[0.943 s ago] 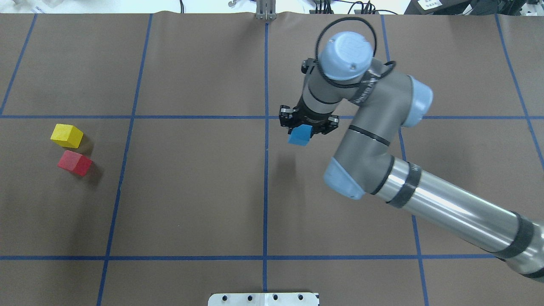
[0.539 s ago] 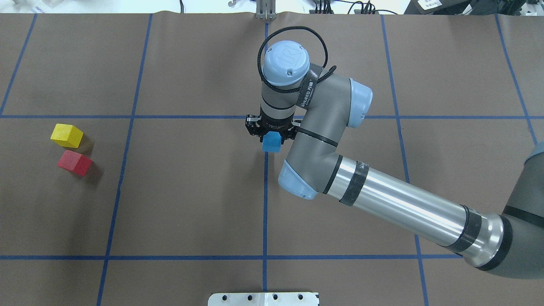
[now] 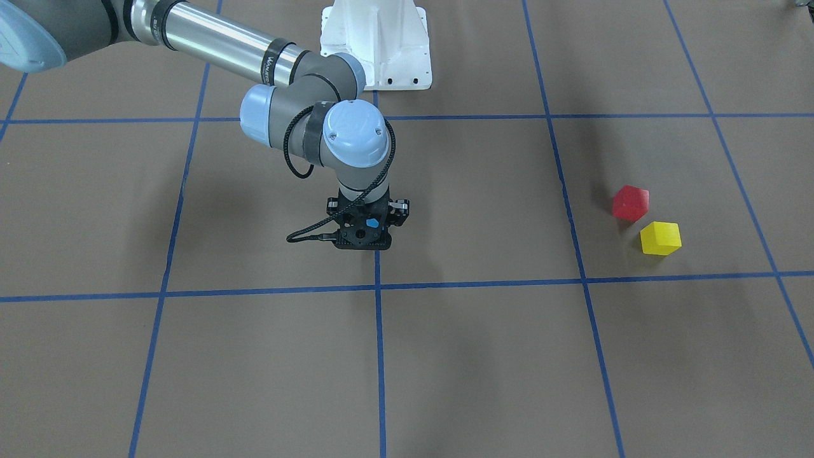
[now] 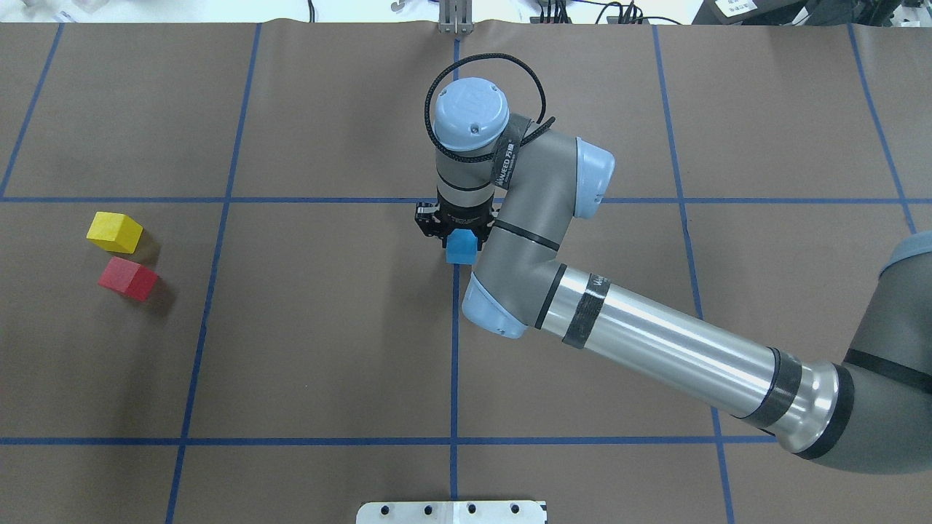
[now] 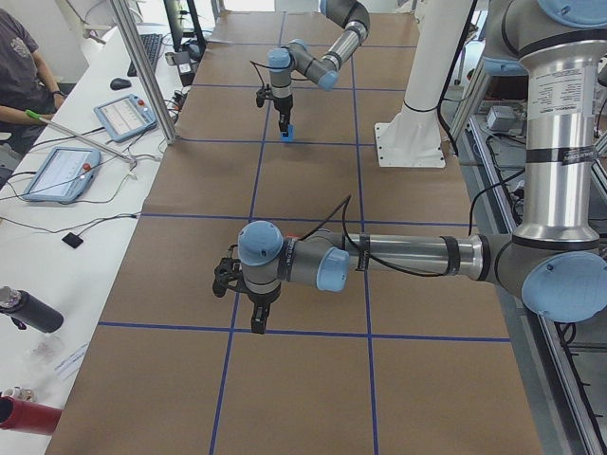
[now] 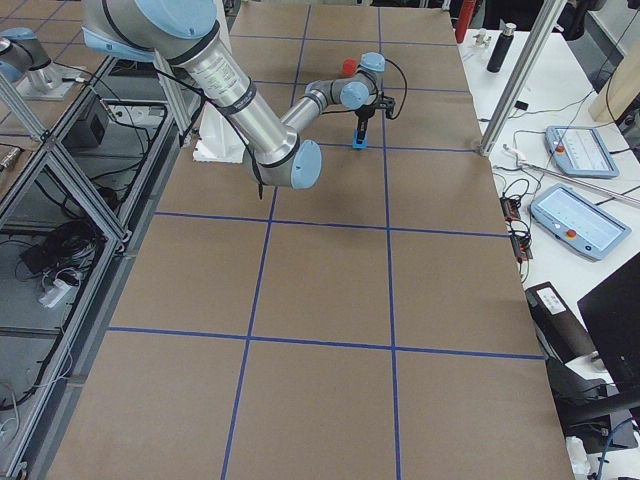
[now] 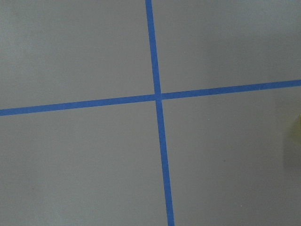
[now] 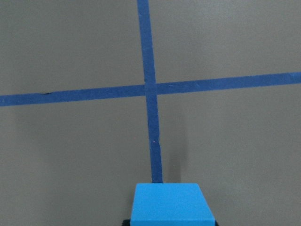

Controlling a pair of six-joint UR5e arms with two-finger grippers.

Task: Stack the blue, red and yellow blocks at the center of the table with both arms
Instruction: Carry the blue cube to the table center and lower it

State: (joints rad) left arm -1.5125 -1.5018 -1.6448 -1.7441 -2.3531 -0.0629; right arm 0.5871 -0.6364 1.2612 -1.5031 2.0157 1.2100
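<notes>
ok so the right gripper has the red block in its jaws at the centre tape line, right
Not quite: the block in the jaws of the right gripper is the blue block, not red. The overhead exterior view shows it at the centre tape line. The red block lies on the table far to the left, beside the yellow block.

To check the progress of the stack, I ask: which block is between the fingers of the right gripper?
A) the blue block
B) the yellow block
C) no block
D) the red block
A: the blue block sits in the right gripper over the centre tape line, while the red block and the yellow block lie side by side on the table, far off to the robot's left.
</notes>
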